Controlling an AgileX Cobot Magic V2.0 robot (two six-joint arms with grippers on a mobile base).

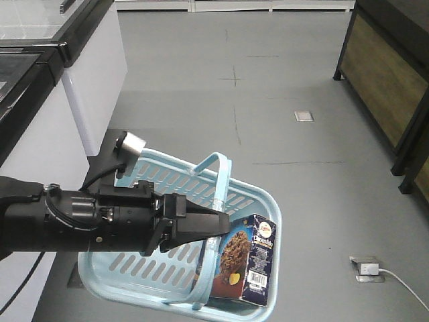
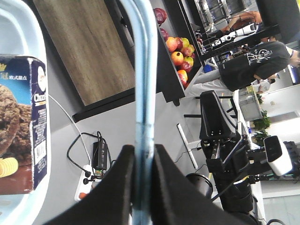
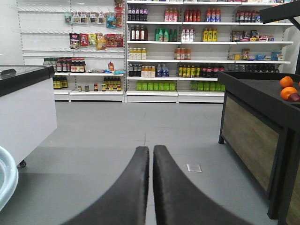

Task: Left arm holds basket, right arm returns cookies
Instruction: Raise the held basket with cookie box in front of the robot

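The light blue basket (image 1: 265, 208) hangs above the floor, its hoop handle (image 1: 218, 168) pinched by my left gripper (image 1: 224, 223), which reaches in from the left. In the left wrist view the handle (image 2: 145, 70) runs straight between the shut fingers of the left gripper (image 2: 144, 147). The cookies (image 1: 249, 267), a dark navy-and-brown box picturing chocolate cookies, stand in the basket's near right corner and show again as the cookies (image 2: 21, 126) at that view's left. My right gripper (image 3: 151, 149) is shut on nothing, level above the floor, with the basket rim (image 3: 5, 178) at its left.
A white freezer cabinet (image 1: 94, 74) stands at the left and a dark wooden display stand (image 1: 389, 74) at the right. A power strip with cable (image 1: 367, 268) lies on the floor. Stocked shelves (image 3: 178, 47) line the far wall, and oranges (image 3: 287, 86) sit on the stand.
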